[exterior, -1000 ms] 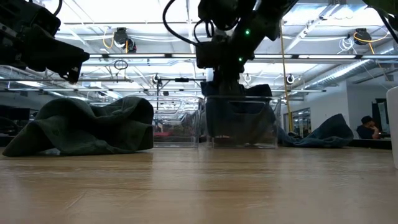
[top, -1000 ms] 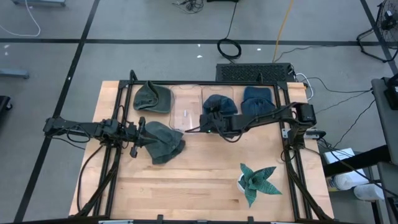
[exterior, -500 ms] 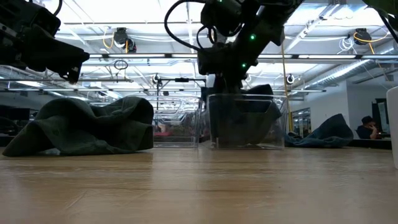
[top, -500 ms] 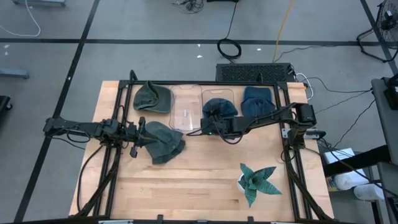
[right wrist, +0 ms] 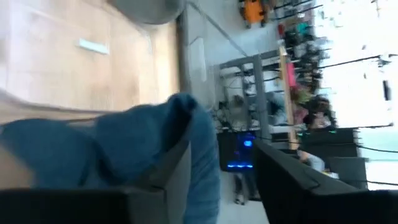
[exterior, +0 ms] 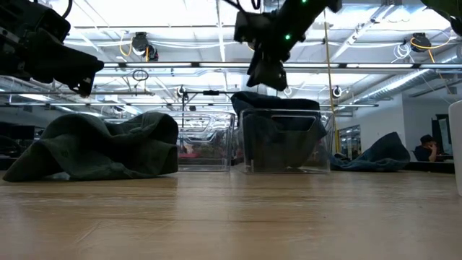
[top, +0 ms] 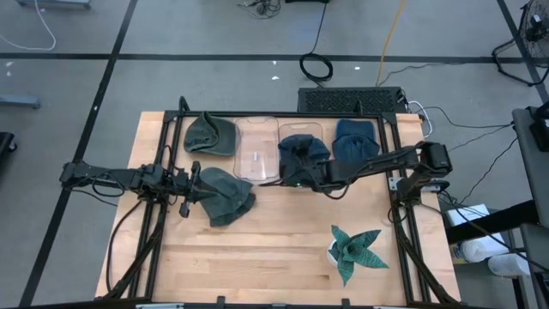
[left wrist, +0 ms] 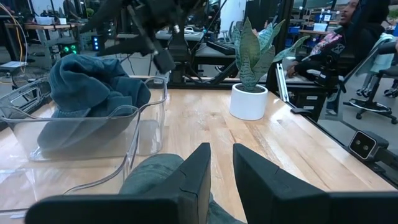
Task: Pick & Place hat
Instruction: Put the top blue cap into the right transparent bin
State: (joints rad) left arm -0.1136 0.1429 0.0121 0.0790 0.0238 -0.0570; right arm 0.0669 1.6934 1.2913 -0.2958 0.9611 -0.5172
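A blue hat (top: pixel 302 151) lies in a clear bin (exterior: pixel 317 160), its cloth (exterior: pixel 278 101) heaped above the rim. My right gripper (exterior: pixel 266 71) hangs open above it, clear of the cloth; in the right wrist view the hat (right wrist: pixel 124 149) shows beyond my open fingers (right wrist: pixel 224 152). A green hat (top: pixel 226 196) lies crumpled on the table at the left. My left gripper (top: pixel 196 184) hovers over its left edge, fingers (left wrist: pixel 222 155) a narrow gap apart with nothing between them.
An empty clear bin (top: pixel 256 154) stands left of the filled one. A second green hat (top: pixel 210 135) lies at the far left, a second blue hat (top: pixel 353 138) at the far right. A potted plant (top: pixel 355 249) stands near the front right. People sit beyond the table (left wrist: pixel 339 37).
My right gripper has let go of the blue hat and risen straight up out of the bin. The hat has stayed in the bin, settled with its top above the rim.
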